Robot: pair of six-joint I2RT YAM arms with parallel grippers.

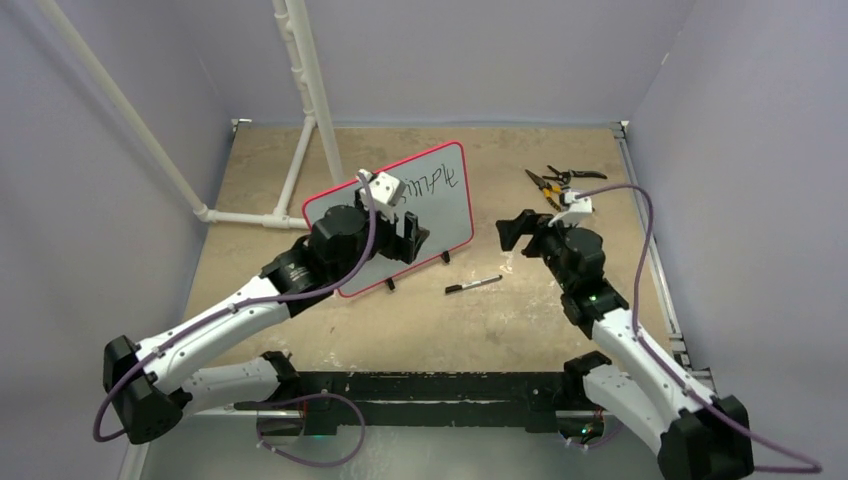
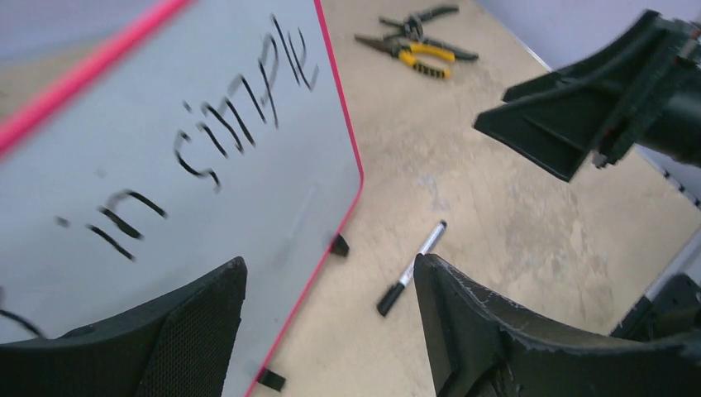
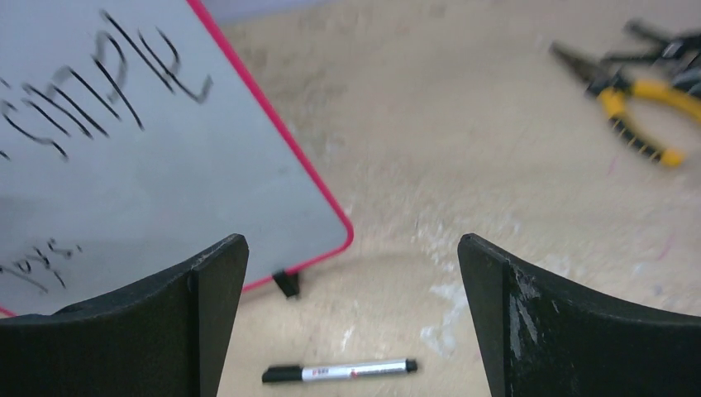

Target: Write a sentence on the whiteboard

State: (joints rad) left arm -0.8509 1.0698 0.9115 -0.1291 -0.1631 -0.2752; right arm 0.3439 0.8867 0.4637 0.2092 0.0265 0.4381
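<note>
Two empty: left gripper (image 2: 331, 265) and right gripper (image 3: 349, 241) both wide | marker (image 3: 339, 371) lies left-right on worktop (image 3: 496, 165), near side of whiteboard (image 3: 165, 190) | right gripper closer

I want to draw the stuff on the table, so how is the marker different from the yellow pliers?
The marker is one straight stick, white with a black cap; the yellow pliers have two yellow handles and dark metal tips. The marker lies alone near the whiteboard and its foot; the pliers lie farther back, beside another dark tool. Both lie flat on the table.
</note>
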